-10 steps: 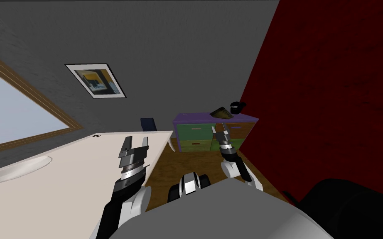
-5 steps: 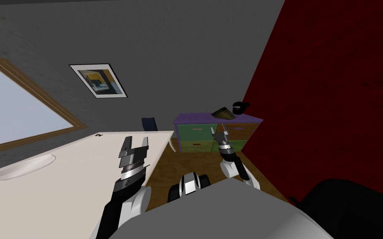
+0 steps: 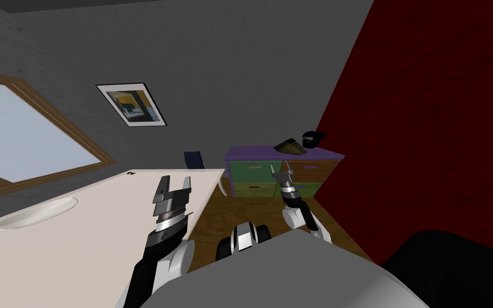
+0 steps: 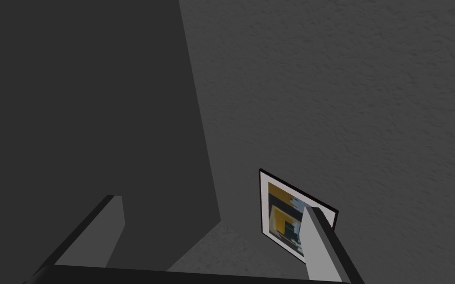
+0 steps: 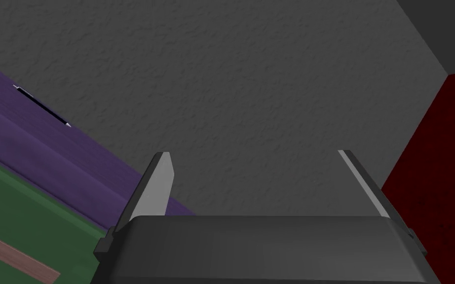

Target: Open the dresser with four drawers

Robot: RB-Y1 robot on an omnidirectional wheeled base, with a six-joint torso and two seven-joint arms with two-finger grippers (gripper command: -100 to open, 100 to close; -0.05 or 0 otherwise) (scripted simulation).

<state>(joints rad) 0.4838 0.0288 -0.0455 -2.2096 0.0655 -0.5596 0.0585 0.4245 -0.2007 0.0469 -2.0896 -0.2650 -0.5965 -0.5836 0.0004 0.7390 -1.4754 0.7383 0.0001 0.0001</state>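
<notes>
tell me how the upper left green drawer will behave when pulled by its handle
The upper left green drawer looks rigid and should slide straight. Its flat bar handle is thin, so a grip could slip. The dresser is low and wide, so probably won't tip.

One dresser (image 3: pixel 261 152), four drawers (image 3: pixel 255 167), one picture (image 3: pixel 131 104)

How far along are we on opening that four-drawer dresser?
Done: nothing yet; no drawer on the dresser looks pulled out. In hand: the right end effector is raised toward it, fingers open, holding nothing. To do: close in, grip a handle, pull. The left end effector hovers open over the white table.
</notes>
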